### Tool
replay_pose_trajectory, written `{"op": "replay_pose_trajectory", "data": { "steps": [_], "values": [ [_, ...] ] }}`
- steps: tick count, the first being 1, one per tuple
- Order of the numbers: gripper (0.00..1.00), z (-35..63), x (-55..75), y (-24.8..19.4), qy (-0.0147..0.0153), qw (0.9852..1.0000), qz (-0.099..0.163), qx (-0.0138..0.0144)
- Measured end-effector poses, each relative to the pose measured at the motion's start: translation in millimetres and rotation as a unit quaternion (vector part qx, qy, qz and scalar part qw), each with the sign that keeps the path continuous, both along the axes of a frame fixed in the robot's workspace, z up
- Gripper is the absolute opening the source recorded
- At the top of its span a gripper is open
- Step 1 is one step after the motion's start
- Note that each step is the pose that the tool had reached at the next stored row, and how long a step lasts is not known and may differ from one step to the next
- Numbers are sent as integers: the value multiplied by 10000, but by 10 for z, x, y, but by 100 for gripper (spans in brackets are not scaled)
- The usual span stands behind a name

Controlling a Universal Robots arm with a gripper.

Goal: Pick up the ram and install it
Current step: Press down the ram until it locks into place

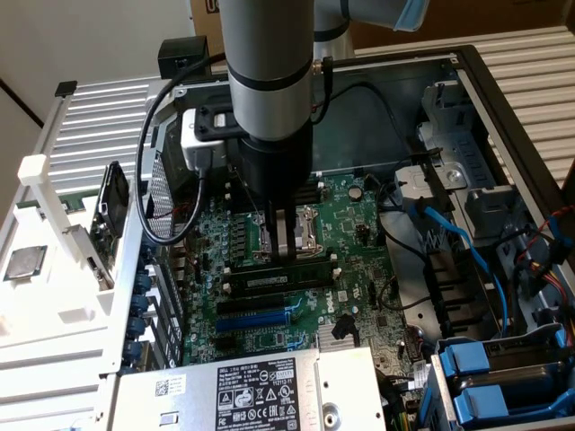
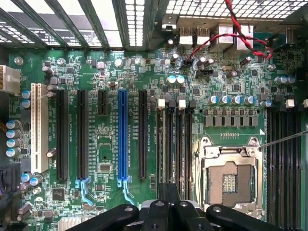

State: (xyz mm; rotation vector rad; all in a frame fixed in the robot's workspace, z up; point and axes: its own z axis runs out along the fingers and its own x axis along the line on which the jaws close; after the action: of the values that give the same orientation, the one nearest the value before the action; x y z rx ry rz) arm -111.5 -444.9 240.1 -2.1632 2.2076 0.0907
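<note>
Inside, the open computer case (image 1: 467,81) holds the green motherboard (image 1: 359,269), with the arm's gripper (image 1: 284,235) lowered over it. Right under the fingers (image 1: 289,241), which are clenched together, the ram (image 1: 283,279) lies seated in a memory slot, beside the empty processor socket (image 2: 230,180)

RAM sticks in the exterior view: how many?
1. The ram lies along the memory slots, right below the gripper, beside the CPU socket. The arm may hide others.
</note>
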Motion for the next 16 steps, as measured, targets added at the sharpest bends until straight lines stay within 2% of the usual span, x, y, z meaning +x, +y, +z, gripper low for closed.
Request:
{"op": "replay_pose_trajectory", "data": {
  "steps": [4,7,16],
  "values": [
    [11,-25,0,2,0,10000,-1,-1],
    [11,-38,0,23,-1,10000,0,0],
    [11,-62,8,24,-1,10000,0,-1]
  ]
}}
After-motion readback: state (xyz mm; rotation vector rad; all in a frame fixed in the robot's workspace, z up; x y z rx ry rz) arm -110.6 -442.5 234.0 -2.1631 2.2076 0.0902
